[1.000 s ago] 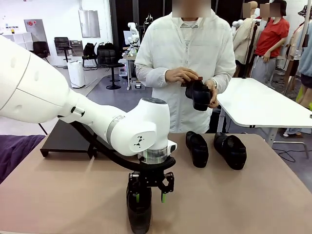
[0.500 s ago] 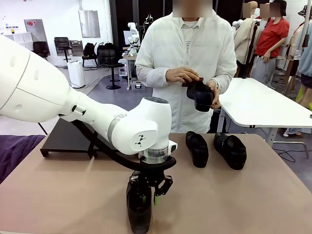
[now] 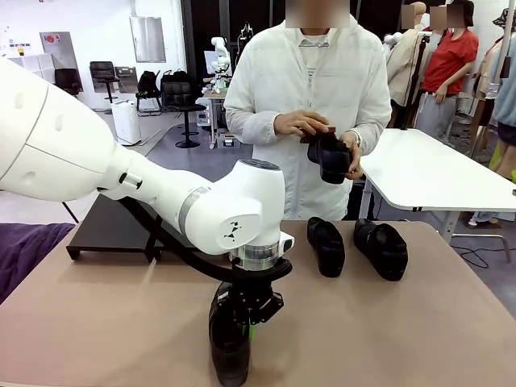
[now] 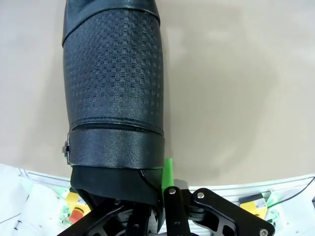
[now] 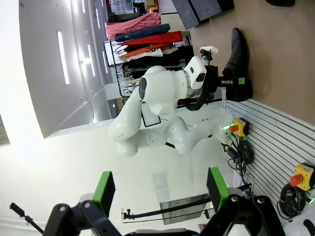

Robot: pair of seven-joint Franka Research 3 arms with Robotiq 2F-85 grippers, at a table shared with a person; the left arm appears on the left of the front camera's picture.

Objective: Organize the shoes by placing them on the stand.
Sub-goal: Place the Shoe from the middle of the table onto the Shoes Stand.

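Pinching one shoe [image 3: 230,359] near the stand [image 3: 105,230], the left pincer [image 3: 244,321] is only starting: no shoe is on that stand yet.

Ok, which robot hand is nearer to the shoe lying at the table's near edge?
Left. The left hand is shut on the heel end of that shoe. The right hand stands open, well away from it.
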